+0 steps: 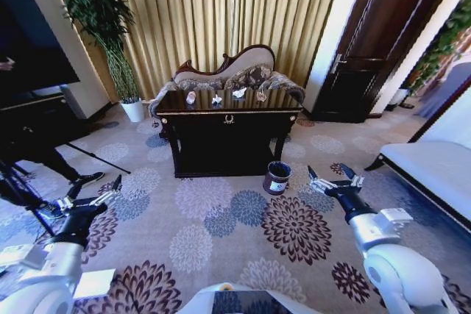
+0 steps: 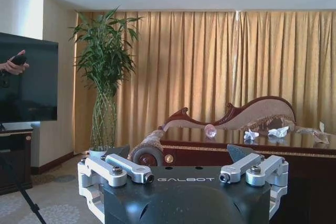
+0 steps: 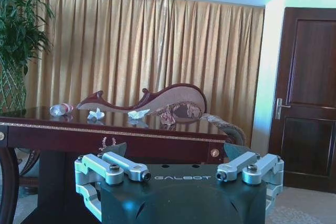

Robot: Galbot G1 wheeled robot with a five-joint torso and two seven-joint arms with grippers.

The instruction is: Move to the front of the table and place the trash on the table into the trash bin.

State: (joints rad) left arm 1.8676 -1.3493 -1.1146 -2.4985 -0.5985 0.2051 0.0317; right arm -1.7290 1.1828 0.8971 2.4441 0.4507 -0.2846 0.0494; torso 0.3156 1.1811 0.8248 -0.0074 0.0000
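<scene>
Four small pieces of trash lie in a row on the table (image 1: 228, 112) in the head view: a clear bottle (image 1: 190, 98) toward the left end, a crumpled tissue (image 1: 216, 99), a pale flat paper (image 1: 239, 93) and one more small crumpled piece (image 1: 261, 96) toward the right end. The trash bin (image 1: 277, 177) stands on the carpet just beside the table's front right corner; what is inside it I cannot tell from here. The left gripper (image 1: 94, 191) and the right gripper (image 1: 331, 176) hang a little above table height over the carpet, well apart from the table, both with fingers spread wide and holding nothing.

Looking through the left wrist view, the left gripper (image 2: 181, 163) points at the table (image 2: 252, 153) with its fingers wide. The bottle (image 2: 210, 130) lies on its side with the round end toward this camera. It seems empty, so it is probably light, smooth and ready to roll; a hold across the middle of its body looks safest. The tissue (image 2: 251, 135) and the paper (image 2: 278, 131) are soft and very light, so a pinch from above on the highest fold should do.

From the right wrist view, the right gripper (image 3: 181, 163) is also wide open. The bottle (image 3: 61, 109), the tissue (image 3: 96, 114) and the paper (image 3: 138, 114) rest on the glossy top of the table (image 3: 105, 135), each apart from the other.
</scene>
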